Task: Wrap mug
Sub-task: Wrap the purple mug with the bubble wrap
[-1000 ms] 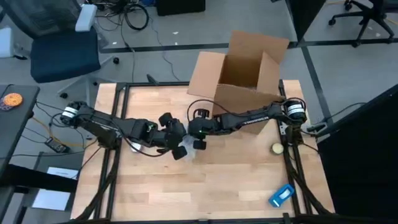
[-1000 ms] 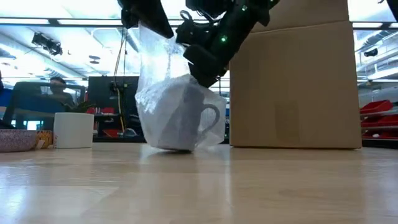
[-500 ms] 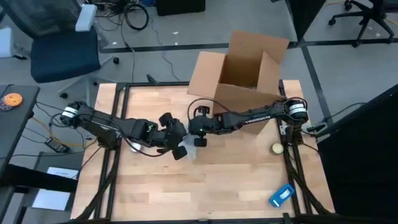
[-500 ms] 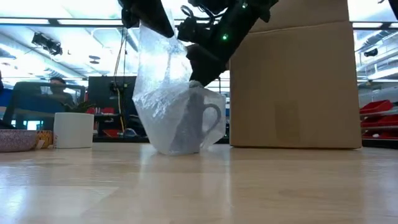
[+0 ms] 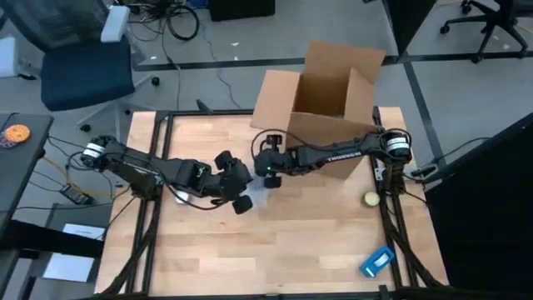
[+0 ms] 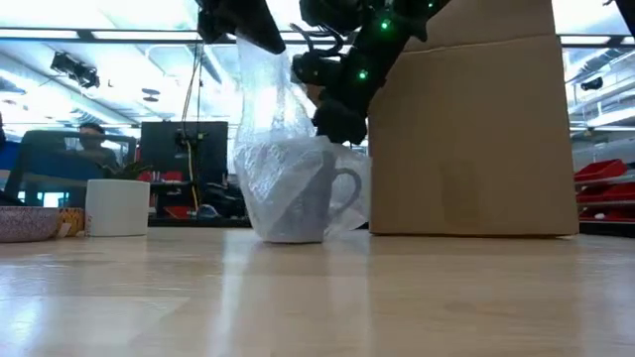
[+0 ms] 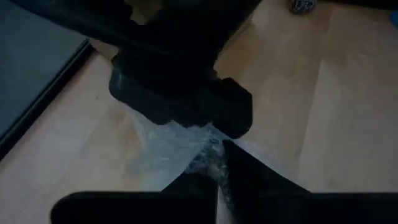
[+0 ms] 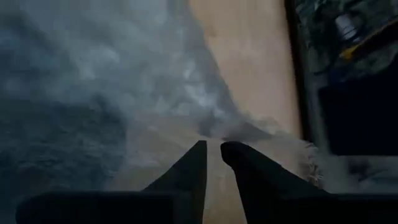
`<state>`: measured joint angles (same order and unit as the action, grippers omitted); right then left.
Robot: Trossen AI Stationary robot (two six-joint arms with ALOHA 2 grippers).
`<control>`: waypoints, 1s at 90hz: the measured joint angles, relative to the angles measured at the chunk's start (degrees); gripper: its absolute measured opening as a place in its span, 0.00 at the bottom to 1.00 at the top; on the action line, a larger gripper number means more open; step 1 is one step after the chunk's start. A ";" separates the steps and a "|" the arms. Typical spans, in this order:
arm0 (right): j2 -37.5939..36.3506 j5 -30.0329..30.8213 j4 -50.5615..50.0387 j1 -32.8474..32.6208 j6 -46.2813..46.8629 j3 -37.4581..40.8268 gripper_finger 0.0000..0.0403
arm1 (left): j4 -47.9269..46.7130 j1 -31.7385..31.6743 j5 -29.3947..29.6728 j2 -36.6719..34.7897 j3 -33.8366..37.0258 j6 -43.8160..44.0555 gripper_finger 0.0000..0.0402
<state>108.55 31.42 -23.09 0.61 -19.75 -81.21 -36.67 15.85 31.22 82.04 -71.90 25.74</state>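
Mug (image 6: 298,190): stood upright on the bench (image 6: 317,297), just beside the cardboard box (image 6: 466,129), on the box's open-bench side; handle turned toward the box.

Wrap (image 6: 266,119): a clear bubble sheet is draped over and around the mug; a tail of it is drawn up above the mug's rim, on the side away from the box.

Left claw (image 5: 237,190): fingers closed on the raised tail of the wrap, as seen in the left wrist view; held above the mug, on its far-from-box side.

Right claw (image 5: 268,169): set between the mug and the box, low at the mug's rim; fingers nearly together, a thin gap left; no grip on the wrap can be made out.

Key relation: the mug lies below and between the two claws; its axis is vertical, and the wrap's tail runs up along that axis.

Nearer arm: the right claw is judged closer to the mug body, so it is better placed to press the loose sheet against the mug.

Risk: a hard pull on the tail could tip the mug.
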 joint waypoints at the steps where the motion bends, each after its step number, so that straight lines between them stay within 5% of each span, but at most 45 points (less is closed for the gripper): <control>1: 0.00 0.14 0.00 -0.06 -0.38 0.00 0.13 | 0.01 -0.01 0.00 0.00 0.00 0.00 0.00; 20: 0.04 4.25 0.07 -1.25 -6.90 0.00 0.13 | 0.09 0.01 0.16 0.00 0.00 0.00 0.00; 67: -6.12 4.73 -6.05 -6.16 -1.60 0.00 0.13 | 1.46 0.03 1.31 0.02 0.27 0.00 0.00; 90: -10.08 -7.66 -16.91 -8.55 11.38 0.00 0.14 | 1.69 0.03 1.31 0.02 1.31 0.04 0.00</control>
<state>98.47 23.75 -40.00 -7.94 -8.37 -81.21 -34.97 15.88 32.53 82.06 -70.59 25.78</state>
